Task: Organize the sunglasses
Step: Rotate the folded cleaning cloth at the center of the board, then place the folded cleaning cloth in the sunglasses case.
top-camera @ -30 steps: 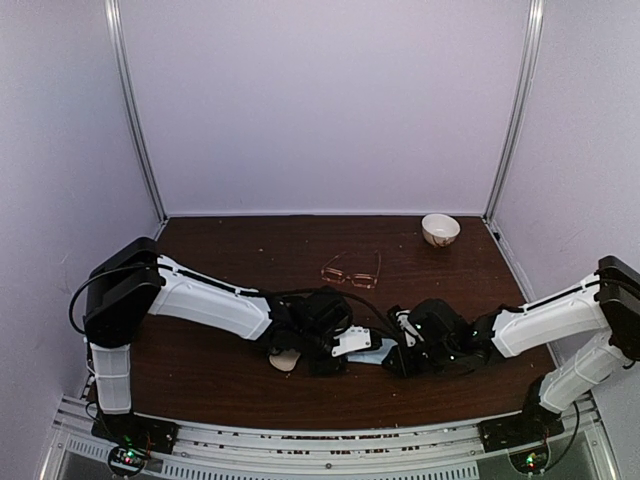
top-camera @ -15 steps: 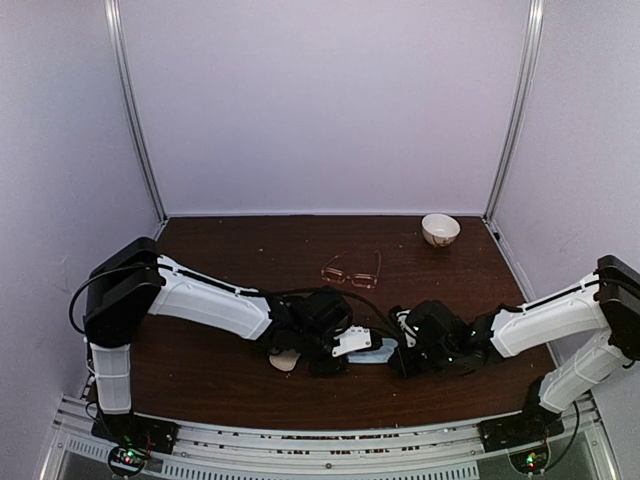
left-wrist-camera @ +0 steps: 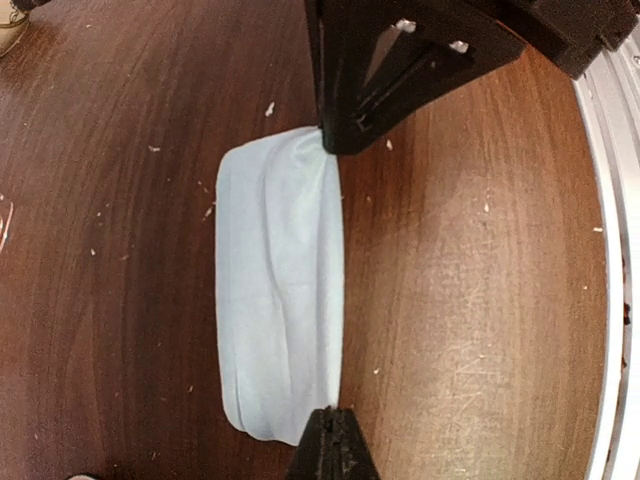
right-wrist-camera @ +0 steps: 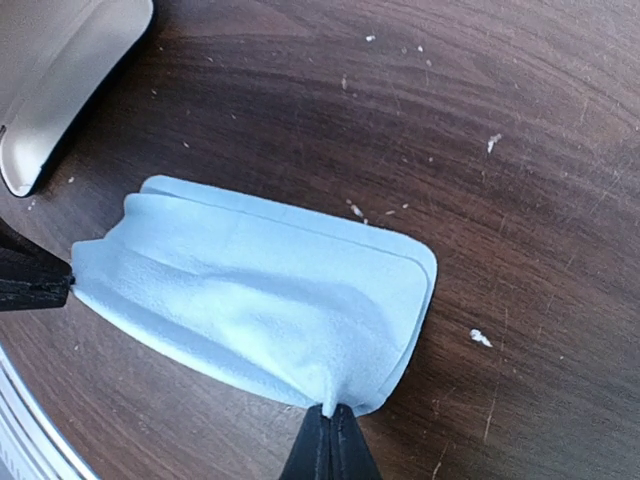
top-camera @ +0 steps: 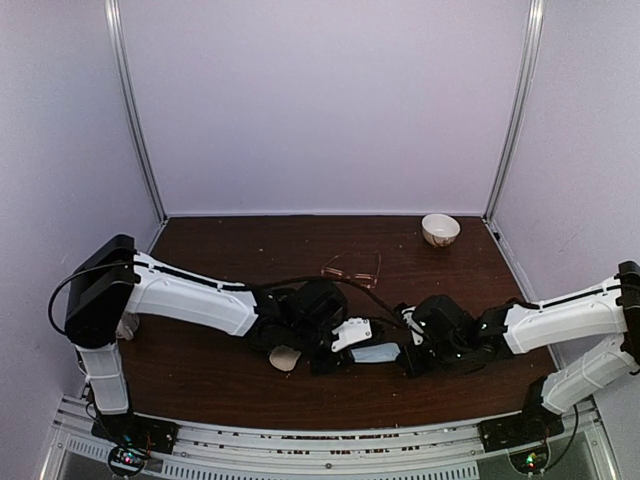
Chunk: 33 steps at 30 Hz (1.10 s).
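Observation:
One pair of thin copper-framed sunglasses (top-camera: 352, 270) lies open on the brown table, behind both arms and apart from them. A soft light blue pouch (top-camera: 378, 352) (left-wrist-camera: 280, 300) (right-wrist-camera: 260, 300) lies flat between the grippers. My left gripper (top-camera: 348, 350) (left-wrist-camera: 330, 418) is shut on one end of the pouch's edge. At the opposite end my right gripper (top-camera: 406, 356) (right-wrist-camera: 330, 412) is shut, pinching up a small fold of the fabric. In the left wrist view the right gripper's black fingers (left-wrist-camera: 345, 130) meet the pouch's far end.
A small white bowl (top-camera: 440, 229) stands at the back right. A pale beige object (top-camera: 286, 358) pokes out from under the left forearm. White crumbs dot the table (right-wrist-camera: 520, 120). The metal front rail (left-wrist-camera: 615, 250) runs close beside the pouch.
The right gripper has closed on its end of the pouch. The left arm's shoulder has swung left, and both wrists have moved slightly away from the front edge.

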Each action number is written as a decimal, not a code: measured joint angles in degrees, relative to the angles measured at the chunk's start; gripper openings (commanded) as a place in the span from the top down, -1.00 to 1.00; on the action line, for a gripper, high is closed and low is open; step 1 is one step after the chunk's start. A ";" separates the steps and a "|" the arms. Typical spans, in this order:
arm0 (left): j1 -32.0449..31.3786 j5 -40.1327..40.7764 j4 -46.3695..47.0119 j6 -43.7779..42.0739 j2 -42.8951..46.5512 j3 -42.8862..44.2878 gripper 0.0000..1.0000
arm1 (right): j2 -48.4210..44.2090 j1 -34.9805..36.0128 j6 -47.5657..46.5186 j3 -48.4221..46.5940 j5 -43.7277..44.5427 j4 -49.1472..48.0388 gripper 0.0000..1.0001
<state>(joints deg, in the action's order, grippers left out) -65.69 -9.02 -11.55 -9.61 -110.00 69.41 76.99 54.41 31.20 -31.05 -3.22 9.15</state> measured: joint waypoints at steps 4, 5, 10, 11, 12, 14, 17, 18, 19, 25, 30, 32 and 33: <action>0.00 -0.35 0.17 2.34 1.55 -1.07 1.00 | -1.14 0.00 -0.85 -1.36 -0.20 2.12 1.00; 0.00 -0.39 0.15 2.95 1.79 -1.31 1.00 | -1.31 0.00 -1.03 -1.70 -0.31 2.51 1.00; 0.00 -0.46 0.15 6.51 3.28 -2.40 1.00 | -2.21 0.00 -2.21 -3.48 -1.40 5.03 1.00; 0.00 -0.50 0.15 7.17 3.58 -2.64 1.00 | -2.32 0.00 -2.49 -3.80 -1.62 5.35 1.00; 0.00 -0.63 0.13 7.91 3.91 -2.84 1.00 | -2.38 0.00 -2.62 -4.15 -1.86 5.75 1.00; 0.00 -0.85 0.13 9.44 4.52 -3.32 1.00 | -2.43 0.00 -2.99 -4.94 -2.21 6.71 1.00; 0.00 -1.29 0.00 11.72 5.11 -3.67 1.00 | -2.43 0.00 -3.69 -5.97 -2.86 7.89 1.00; 0.00 -1.46 0.00 12.57 5.31 -3.82 1.00 | -2.43 0.00 -3.87 -6.25 -3.06 8.20 1.00; 0.00 -1.70 -0.02 13.40 5.49 -4.00 1.00 | -2.43 0.00 -4.02 -6.49 -3.32 8.39 1.00; 0.00 -2.99 0.37 18.67 6.97 -6.19 1.00 | -1.44 0.42 -4.76 -8.63 -4.87 10.05 1.00; 0.00 -3.74 0.96 22.91 9.51 -8.50 1.00 | -0.22 1.03 -5.57 -10.38 -5.68 11.13 1.00; 0.00 -3.85 1.20 24.63 10.10 -9.05 1.00 | 0.55 1.20 -5.84 -11.41 -5.84 11.72 1.00; 0.00 -3.85 1.18 25.44 10.25 -9.27 1.00 | 0.92 1.22 -5.97 -11.89 -5.86 11.96 1.00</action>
<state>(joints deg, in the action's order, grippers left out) -65.69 -12.86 -10.37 15.84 -99.74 60.14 77.91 55.64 25.23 -42.94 -9.08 21.10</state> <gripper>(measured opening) 0.007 0.005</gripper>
